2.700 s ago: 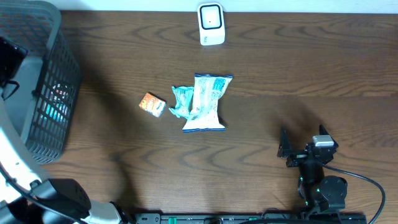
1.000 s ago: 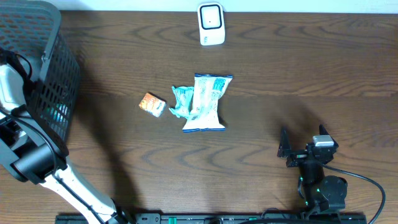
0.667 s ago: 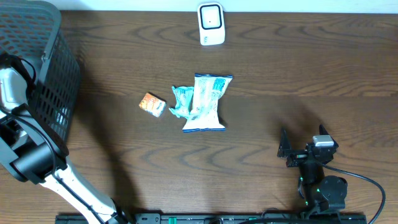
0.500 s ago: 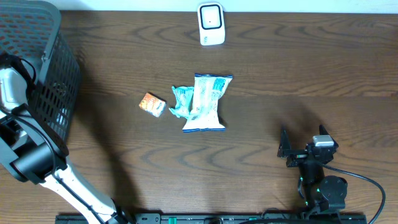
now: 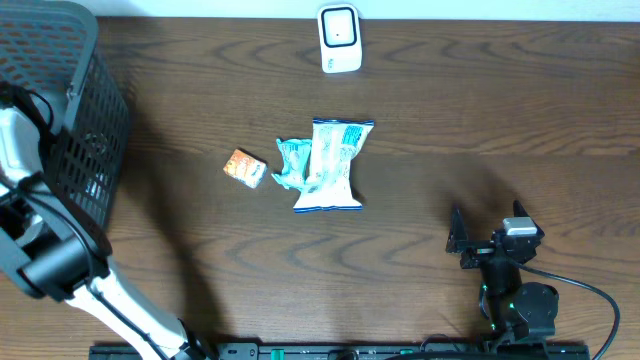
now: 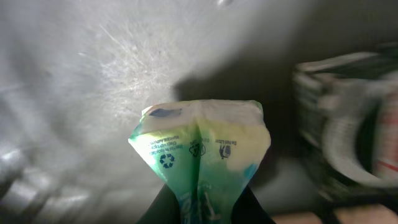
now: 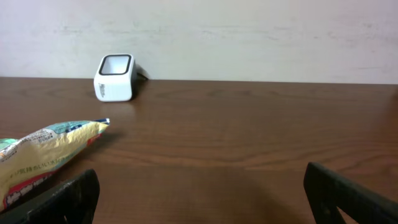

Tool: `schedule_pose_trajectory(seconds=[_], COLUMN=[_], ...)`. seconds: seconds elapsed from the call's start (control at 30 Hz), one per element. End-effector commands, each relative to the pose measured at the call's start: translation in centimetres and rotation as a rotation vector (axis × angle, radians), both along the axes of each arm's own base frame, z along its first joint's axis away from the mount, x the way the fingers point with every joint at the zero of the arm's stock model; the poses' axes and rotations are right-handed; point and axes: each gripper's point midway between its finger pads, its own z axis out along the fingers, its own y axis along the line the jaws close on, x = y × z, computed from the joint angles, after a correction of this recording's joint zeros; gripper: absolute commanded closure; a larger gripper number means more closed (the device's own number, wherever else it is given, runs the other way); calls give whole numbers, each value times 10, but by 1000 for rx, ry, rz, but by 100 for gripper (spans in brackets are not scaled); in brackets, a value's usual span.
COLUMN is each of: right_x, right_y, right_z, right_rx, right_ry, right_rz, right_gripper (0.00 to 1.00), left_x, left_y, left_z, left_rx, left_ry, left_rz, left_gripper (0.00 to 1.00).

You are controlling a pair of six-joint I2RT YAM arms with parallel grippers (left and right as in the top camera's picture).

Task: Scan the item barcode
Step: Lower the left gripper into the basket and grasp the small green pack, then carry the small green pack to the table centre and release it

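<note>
Left gripper [image 6: 202, 211] pinches the crimped end of a green-and-yellow crinkled plastic packet [image 6: 202, 155] inside the dark mesh basket [image 5: 60, 100], right gripper [image 7: 205, 193] spread idle; this slight hold may slip or snag the wall on lift-out, well apart from the white box-shaped scanner [image 5: 339, 39].

Overhead looks straight down; low right wrist shares the scanner [image 5: 339, 38].

left tool [image 6: 205, 210] clamped tight, right tool [image 7: 202, 193] spread wide, low and level

On the green packet [image 6: 199, 149] — a recycling sign [image 6: 166, 160] and two small marks; the print above them is too blurred to read.
</note>
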Motion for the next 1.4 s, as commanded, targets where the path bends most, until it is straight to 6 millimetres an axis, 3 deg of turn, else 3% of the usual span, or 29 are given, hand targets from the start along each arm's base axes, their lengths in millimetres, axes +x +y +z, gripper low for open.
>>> schedule_pose_trajectory(seconds=[0.0,0.33,0.53,0.67,0.77,0.9,1.03,1.23,1.33,1.37], right_x=[0,0,0,0,0,0,0,0,0,0], right_y=[2,2,2,2,2,2,2,2,2,2], right_z=[-1,-1,-1,-1,-1,-1,-1,-1,-1,-1], right_rx=[-11,-11,-11,-11,-11,-11,-11,-11,-11,-11], right_ry=[1,1,1,1,1,1,1,1,1,1], right_rz=[8,8,8,8,8,8,8,8,8,8], right_gripper=[1,1,1,1,1,1,1,1,1,1], left_x=[10,4,-2,2,11,32,51,80,95,104], left_y=[10,1,-29,-58,-80,-113,-154,-225,-256,-271], left_z=[77,222,301,333,341,350,344,313,287,268], left_rx=[123,313,335,302,282,336,341,314,308,290], left_ry=[-171,-561,-829,-958,-997,-1027,-1021,-970,-915,-871], left_rz=[71,155,90,7,-68,-299,-513,-855,-1006,-1054], left_gripper=[92,92,92,92,92,93,92,92,92,92])
